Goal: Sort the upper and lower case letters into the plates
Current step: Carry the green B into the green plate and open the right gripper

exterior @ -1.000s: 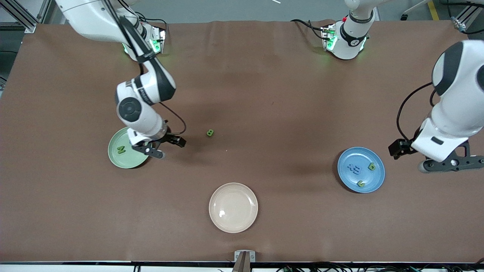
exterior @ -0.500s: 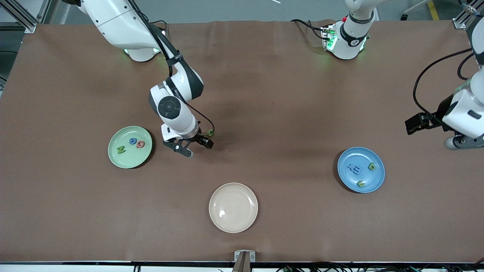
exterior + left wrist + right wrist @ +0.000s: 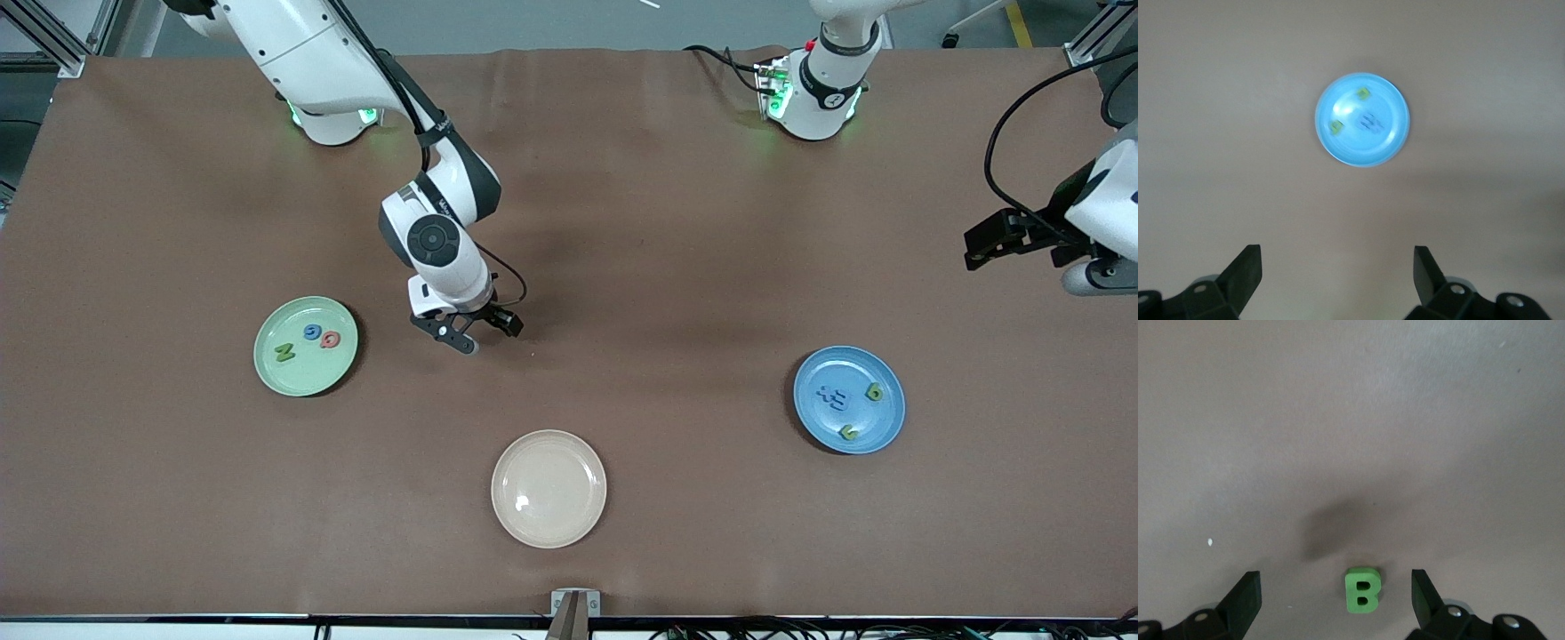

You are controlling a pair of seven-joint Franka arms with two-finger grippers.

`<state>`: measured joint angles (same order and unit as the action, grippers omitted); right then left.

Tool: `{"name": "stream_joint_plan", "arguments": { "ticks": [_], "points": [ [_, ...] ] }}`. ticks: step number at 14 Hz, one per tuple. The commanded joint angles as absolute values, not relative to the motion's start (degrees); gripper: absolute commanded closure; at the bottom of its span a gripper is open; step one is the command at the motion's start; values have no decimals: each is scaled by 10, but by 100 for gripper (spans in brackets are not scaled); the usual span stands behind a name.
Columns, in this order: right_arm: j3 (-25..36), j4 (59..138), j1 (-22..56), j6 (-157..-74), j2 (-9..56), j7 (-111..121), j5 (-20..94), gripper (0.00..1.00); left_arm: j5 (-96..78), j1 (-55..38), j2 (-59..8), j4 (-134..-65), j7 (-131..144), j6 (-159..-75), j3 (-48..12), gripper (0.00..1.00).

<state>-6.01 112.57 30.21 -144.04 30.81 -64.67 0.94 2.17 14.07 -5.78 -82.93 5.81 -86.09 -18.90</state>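
**Right arm off the green plate, now over the loose B**

Since a second ago the right gripper (image 3: pixel 468 333) has swung from the pale green plate (image 3: pixel 306 346) to mid-table; the left gripper (image 3: pixel 1098 271) has pulled up and away from the blue plate (image 3: pixel 849 399).

Right fingers spread wide, holding nothing; green letter B (image 3: pixel 1361 590) lies on the table (image 3: pixel 667 222) between them, not touched. Left fingers (image 3: pixel 1245 270) also wide apart, empty, high over the table's left-arm end.

Green plate: green N (image 3: pixel 284 353), blue letter (image 3: pixel 312 332), red letter (image 3: pixel 331 339). Blue plate: two green letters (image 3: pixel 874 392), a blue piece (image 3: pixel 832 397). Cream plate (image 3: pixel 548 488), nearest the camera, holds nothing.
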Motion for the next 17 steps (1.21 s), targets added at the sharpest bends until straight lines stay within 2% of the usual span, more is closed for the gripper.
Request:
{"name": "stream_joint_plan", "arguments": {
  "ticks": [1,4,8,11,12,14,15,17],
  "points": [
    [-54,1161,313,-1478,304,-661,-1,15,-15,92,10,-900,46,-873,-121,0],
    [-54,1166,315,-1484,304,-661,-1,32,-14,43,25,-919,53,-874,-81,0],
    [-54,1167,319,-1484,303,-661,-1,55,-14,30,35,-937,54,-886,-79,0],
    [-54,1176,323,-1484,303,-661,-2,63,-14,29,43,-952,54,-909,-80,0],
    [-54,1177,323,-1484,303,-661,-1,69,-13,29,40,-949,54,-911,-81,0],
    [-54,1177,322,-1484,303,-662,-1,91,-13,33,40,-947,53,-911,-85,0],
    [-54,1176,318,-1483,303,-662,-1,98,-13,32,40,-947,51,-911,-85,0],
    [-54,1173,309,-1476,300,-657,-1,100,-11,32,40,-948,50,-915,-86,0]
  ]
}}
